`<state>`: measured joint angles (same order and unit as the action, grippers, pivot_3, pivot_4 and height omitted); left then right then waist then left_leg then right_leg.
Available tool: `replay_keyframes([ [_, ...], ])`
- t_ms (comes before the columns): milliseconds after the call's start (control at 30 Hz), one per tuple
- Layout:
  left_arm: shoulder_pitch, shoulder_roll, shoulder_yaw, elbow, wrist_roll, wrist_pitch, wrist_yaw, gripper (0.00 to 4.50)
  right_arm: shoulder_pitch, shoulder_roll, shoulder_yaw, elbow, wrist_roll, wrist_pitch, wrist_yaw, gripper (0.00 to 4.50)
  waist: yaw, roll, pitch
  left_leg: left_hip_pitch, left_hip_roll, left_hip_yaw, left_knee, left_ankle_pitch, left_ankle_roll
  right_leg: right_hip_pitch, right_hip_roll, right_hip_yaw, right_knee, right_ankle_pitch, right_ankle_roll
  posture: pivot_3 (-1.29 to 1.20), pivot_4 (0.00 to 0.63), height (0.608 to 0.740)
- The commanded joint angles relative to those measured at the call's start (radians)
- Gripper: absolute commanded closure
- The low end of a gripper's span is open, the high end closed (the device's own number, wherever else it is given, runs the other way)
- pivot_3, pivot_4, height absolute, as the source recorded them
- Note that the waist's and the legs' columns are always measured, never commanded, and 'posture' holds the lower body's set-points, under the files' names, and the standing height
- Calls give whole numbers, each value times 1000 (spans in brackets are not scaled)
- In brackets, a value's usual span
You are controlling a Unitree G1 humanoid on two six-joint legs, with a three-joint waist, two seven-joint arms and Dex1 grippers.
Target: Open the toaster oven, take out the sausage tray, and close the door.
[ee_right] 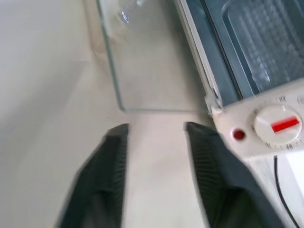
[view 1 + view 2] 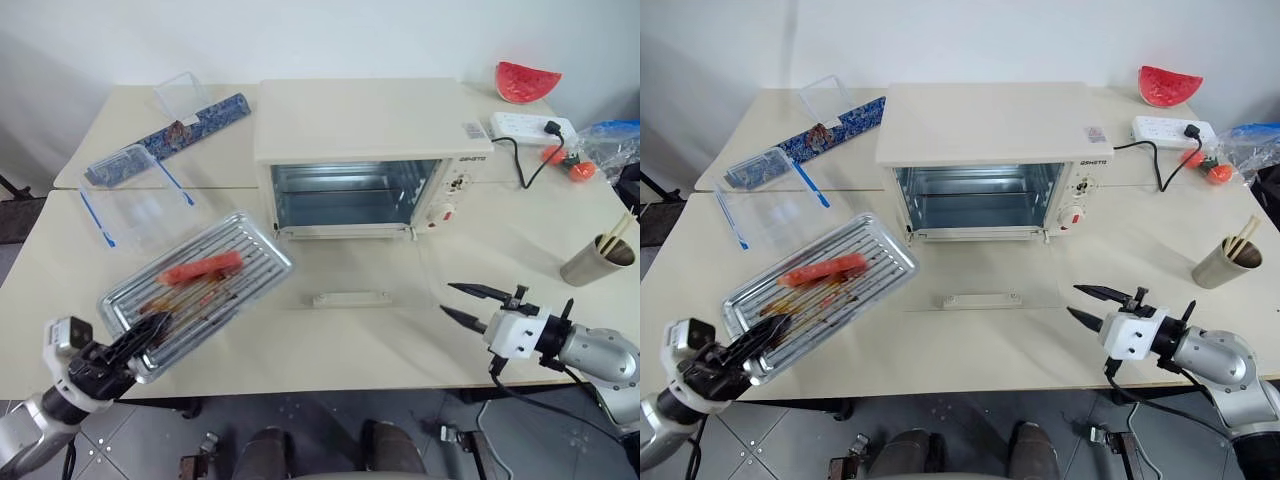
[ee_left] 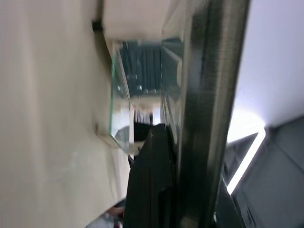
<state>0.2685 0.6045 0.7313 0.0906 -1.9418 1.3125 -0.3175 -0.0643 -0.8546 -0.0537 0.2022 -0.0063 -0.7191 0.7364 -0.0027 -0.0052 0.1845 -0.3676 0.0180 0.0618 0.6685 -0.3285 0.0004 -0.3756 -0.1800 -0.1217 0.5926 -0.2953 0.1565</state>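
The cream toaster oven stands at the table's middle with its cavity empty. Its glass door lies flat open on the table, handle nearest me. The silver sausage tray, grease-stained and carrying one red sausage, is tilted to the left of the oven, out of the cavity. My left gripper is shut on its near corner; the left wrist view shows the tray's rim beside a finger. My right gripper hovers open and empty by the door's front right corner, facing the white knob.
Clear plastic containers with blue clips and a blue patterned strip lie at the back left. A watermelon slice, power strip with cable, and a blue bag sit at the back right. A cup of chopsticks stands at the right.
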Motion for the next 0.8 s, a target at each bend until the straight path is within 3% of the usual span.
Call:
replay_keyframes([
  [33, 43, -50, 73, -56, -30, -39, -12, 4500, -49, 29, 12, 57, 67, 43, 33, 4091, 1, 0, 0, 0, 0, 0, 0, 0, 0, 0, 0, 0, 0, 0, 0, 0, 150, 740],
  [67, 52, -70, 85, -65, -30, -53, -3, 4500, -75, 39, 17, 88, 69, 45, 38, 4469, 0, 0, 0, 0, 0, 0, 0, 0, 0, 0, 0, 0, 0, 0, 0, 0, 150, 740],
  [300, 56, -164, 139, -95, -30, -135, 68, 4500, -207, 117, 38, 186, 150, 128, 120, 4492, -2, 0, 0, 0, 0, 0, 1, 0, 0, 0, 0, 0, 1, 0, 0, 0, 150, 740],
  [500, 26, -161, 140, -86, -30, -143, 91, 4500, -217, 149, 68, 97, 340, 296, 345, 4492, -1, 0, 0, -1, 0, 0, 2, -1, 1, 0, 0, -1, 0, 0, 0, 0, 150, 740],
  [800, -8, -120, 153, -39, -30, -128, 105, 4500, -219, 147, -20, -58, 457, 508, 366, 4492, -10, 0, 0, 0, 1, 0, 0, -1, 0, -1, 1, 0, 0, 0, -1, 0, 150, 740],
])
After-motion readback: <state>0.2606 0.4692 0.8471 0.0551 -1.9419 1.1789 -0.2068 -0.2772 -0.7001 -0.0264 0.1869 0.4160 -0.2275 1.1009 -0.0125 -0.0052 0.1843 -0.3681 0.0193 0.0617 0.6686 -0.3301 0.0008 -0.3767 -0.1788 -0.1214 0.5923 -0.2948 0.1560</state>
